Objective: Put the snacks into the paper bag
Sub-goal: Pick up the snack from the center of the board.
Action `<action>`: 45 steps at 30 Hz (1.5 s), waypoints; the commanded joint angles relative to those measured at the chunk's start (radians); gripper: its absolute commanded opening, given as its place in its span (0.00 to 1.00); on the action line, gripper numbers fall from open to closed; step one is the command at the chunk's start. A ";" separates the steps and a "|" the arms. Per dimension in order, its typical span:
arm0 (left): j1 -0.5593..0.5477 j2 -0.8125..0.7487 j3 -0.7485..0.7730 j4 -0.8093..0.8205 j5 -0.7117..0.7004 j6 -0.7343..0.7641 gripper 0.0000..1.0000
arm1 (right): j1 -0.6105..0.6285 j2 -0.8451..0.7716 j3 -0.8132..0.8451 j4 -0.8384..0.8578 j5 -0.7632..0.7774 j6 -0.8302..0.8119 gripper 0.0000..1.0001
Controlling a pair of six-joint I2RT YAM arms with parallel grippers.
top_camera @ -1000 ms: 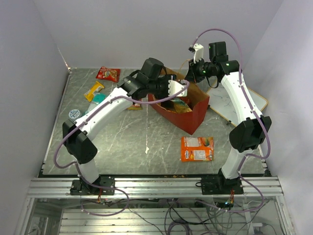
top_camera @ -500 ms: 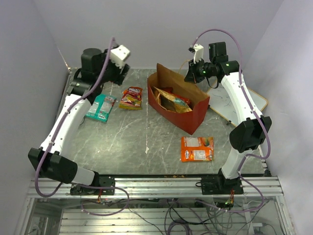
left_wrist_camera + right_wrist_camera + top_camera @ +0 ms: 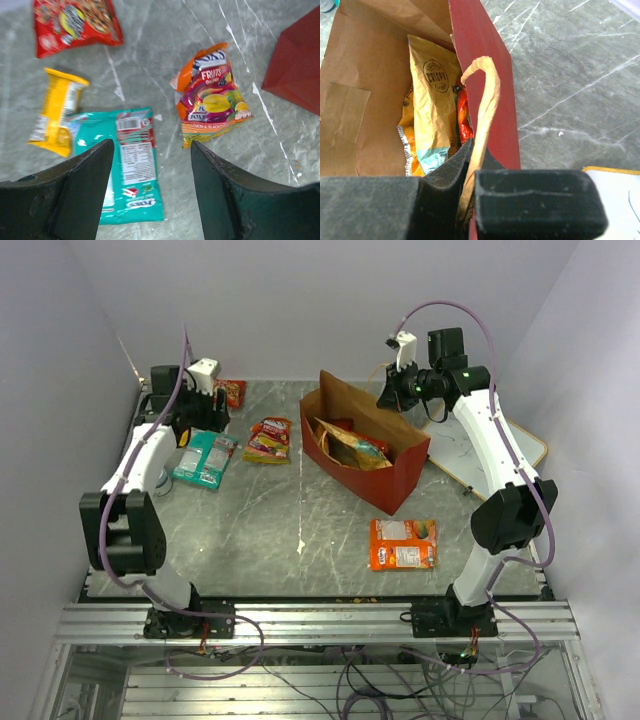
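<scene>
The red paper bag (image 3: 392, 478) stands open at mid-table, brown inside, with a gold chip bag (image 3: 432, 95) and a red packet in it. My right gripper (image 3: 389, 394) is shut on the bag's tan handle (image 3: 486, 100) at its far rim, shown in the right wrist view (image 3: 470, 200). My left gripper (image 3: 204, 412) is open and empty at the far left, shown in the left wrist view (image 3: 152, 192) above a teal packet (image 3: 127, 170). A yellow packet (image 3: 57, 110), a red packet (image 3: 75, 22) and an orange-purple fruit candy packet (image 3: 212, 97) lie around it.
An orange flat pack (image 3: 403, 543) lies in front of the bag. A white board (image 3: 492, 452) lies at the right, beside the right arm. The side walls stand close to both arms.
My left arm has swung away from the bag's mouth to the far left and come down over the loose packets. The right gripper has kept its hold on the handle.
</scene>
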 commanded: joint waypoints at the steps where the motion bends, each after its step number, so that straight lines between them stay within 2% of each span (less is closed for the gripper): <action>1: 0.002 0.097 -0.012 0.053 0.125 -0.045 0.76 | 0.003 -0.052 -0.017 0.023 -0.020 0.011 0.00; 13: -0.010 0.400 0.080 -0.019 0.255 -0.081 0.81 | 0.003 -0.050 -0.028 0.028 -0.018 0.011 0.00; 16: -0.015 0.443 0.091 -0.024 0.254 -0.078 0.81 | 0.002 -0.048 -0.029 0.030 -0.018 0.012 0.00; 20: -0.014 0.478 0.098 -0.009 0.318 -0.097 0.76 | 0.002 -0.045 -0.031 0.028 -0.017 0.011 0.00; 24: -0.014 0.516 0.122 -0.020 0.359 -0.104 0.66 | 0.004 -0.045 -0.033 0.030 -0.015 0.011 0.00; 28: -0.014 0.545 0.142 -0.033 0.421 -0.106 0.51 | 0.003 -0.048 -0.039 0.031 -0.014 0.010 0.00; 34: -0.015 0.556 0.176 -0.081 0.489 -0.083 0.27 | 0.003 -0.048 -0.041 0.033 -0.013 0.010 0.00; 38: -0.014 0.492 0.190 -0.115 0.490 -0.036 0.08 | 0.003 -0.050 -0.043 0.033 -0.011 0.010 0.00; 45: -0.014 0.343 0.259 -0.264 0.432 0.086 0.07 | 0.003 -0.056 -0.049 0.036 -0.011 0.010 0.00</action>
